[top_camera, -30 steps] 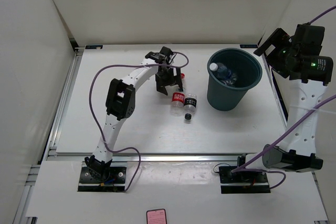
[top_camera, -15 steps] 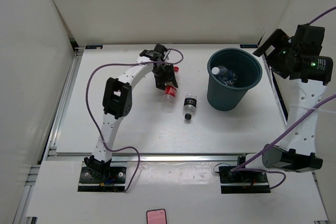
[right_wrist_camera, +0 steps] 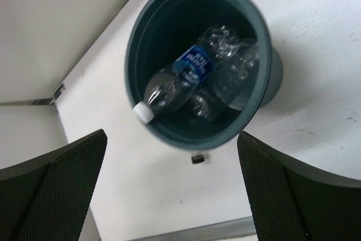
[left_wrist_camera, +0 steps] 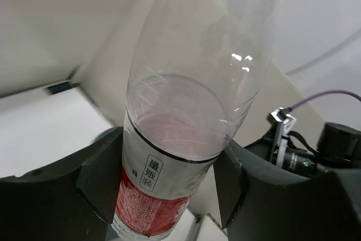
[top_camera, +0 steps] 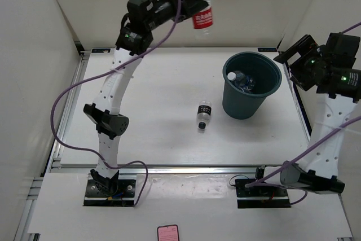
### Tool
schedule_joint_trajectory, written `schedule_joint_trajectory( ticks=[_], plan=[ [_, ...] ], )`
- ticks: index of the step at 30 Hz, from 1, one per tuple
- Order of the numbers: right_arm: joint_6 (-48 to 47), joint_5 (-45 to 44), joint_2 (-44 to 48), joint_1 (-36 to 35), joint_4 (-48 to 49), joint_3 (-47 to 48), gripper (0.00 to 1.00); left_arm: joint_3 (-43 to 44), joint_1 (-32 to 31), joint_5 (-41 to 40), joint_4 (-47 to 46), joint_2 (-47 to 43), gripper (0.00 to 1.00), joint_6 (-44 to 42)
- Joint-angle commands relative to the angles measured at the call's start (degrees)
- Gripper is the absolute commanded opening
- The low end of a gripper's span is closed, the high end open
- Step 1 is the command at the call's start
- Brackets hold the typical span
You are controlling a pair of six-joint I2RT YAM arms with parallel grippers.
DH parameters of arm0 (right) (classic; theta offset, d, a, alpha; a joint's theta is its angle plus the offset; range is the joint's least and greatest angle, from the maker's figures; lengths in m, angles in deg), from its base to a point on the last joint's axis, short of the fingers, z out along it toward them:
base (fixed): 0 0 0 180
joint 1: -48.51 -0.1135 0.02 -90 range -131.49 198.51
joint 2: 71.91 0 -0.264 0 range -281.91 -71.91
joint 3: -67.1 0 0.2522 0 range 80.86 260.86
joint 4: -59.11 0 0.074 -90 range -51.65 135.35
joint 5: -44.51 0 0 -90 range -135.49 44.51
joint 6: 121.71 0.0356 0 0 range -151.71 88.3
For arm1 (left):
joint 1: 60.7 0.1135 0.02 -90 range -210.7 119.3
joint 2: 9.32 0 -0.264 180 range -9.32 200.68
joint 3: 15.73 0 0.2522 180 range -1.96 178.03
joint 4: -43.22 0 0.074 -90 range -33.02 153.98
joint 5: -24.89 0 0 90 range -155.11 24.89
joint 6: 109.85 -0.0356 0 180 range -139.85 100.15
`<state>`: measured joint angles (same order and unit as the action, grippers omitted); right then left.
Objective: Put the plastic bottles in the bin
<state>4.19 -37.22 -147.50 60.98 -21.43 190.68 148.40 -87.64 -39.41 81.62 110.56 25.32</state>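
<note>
My left gripper point(top_camera: 196, 8) is raised high above the back of the table, shut on the red-labelled plastic bottle point(top_camera: 202, 12). In the left wrist view the clear bottle point(left_wrist_camera: 186, 139) fills the gap between the dark fingers point(left_wrist_camera: 101, 182); its cap is out of view. A black-capped bottle point(top_camera: 203, 115) lies on the table left of the bin point(top_camera: 248, 103). The dark teal bin point(right_wrist_camera: 260, 55) holds a blue-labelled bottle point(right_wrist_camera: 181, 80) with a white cap and another clear one point(right_wrist_camera: 234, 74). My right gripper point(top_camera: 293, 60) hangs open above the bin's right side, with nothing between its fingers.
White walls enclose the table on the left, back and right. A purple cable point(top_camera: 73, 91) loops off the left arm. A small pink object point(top_camera: 168, 232) lies on the near ledge between the arm bases.
The left gripper closed on the red-labelled bottle on the table, then lifted it high toward the back. The right arm barely shifted.
</note>
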Motion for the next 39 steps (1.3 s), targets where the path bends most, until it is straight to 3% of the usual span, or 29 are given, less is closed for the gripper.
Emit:
schedule_joint_trajectory(
  ticks=[1,7,14,19,21,26,28,29,32,35,39],
  plan=[
    [1.4,3.9,5.1,0.1,-3.2,3.0,1.0,-2.4,-6.5,2.3,-10.8,4.2,0.59,1.8],
    [3.9,5.9,7.7,0.6,-8.4,15.1,1.0,-3.0,-13.7,1.8,-13.3,11.2,0.6,1.0],
    [2.3,12.4,10.1,0.6,-5.5,14.5,1.0,-2.9,-18.0,0.0,-13.8,16.1,0.67,2.9],
    [1.8,12.5,10.6,0.6,-4.9,11.6,1.0,-4.7,-20.3,0.0,-13.8,15.3,1.0,1.5],
    [1.8,13.0,10.0,0.6,-4.8,11.6,1.0,-7.0,-20.3,0.0,-13.8,12.5,1.0,-2.1],
    [2.3,15.4,10.0,0.6,-3.4,10.2,1.0,-26.8,-17.6,-8.6,-13.8,-7.6,1.0,-11.1],
    [2.9,15.9,9.5,0.6,-3.4,9.6,1.0,-35.5,-16.6,-17.0,-13.8,-17.5,1.0,-12.6],
    [2.9,15.9,9.5,0.6,-2.9,9.6,1.0,-45.2,-15.9,-20.0,-13.8,-20.6,1.0,-12.6],
    [2.9,16.5,9.5,0.6,-2.9,9.6,1.0,-61.7,-14.6,-24.1,-13.8,-28.4,1.0,-10.8],
    [2.9,16.5,10.1,0.6,-2.9,8.1,1.0,-69.9,-14.5,-21.9,-13.3,-29.2,1.0,-10.8],
    [2.9,17.7,10.6,0.6,-2.9,7.5,1.0,-69.3,-15.2,-16.9,-13.3,-21.8,1.0,-11.6]
  ],
)
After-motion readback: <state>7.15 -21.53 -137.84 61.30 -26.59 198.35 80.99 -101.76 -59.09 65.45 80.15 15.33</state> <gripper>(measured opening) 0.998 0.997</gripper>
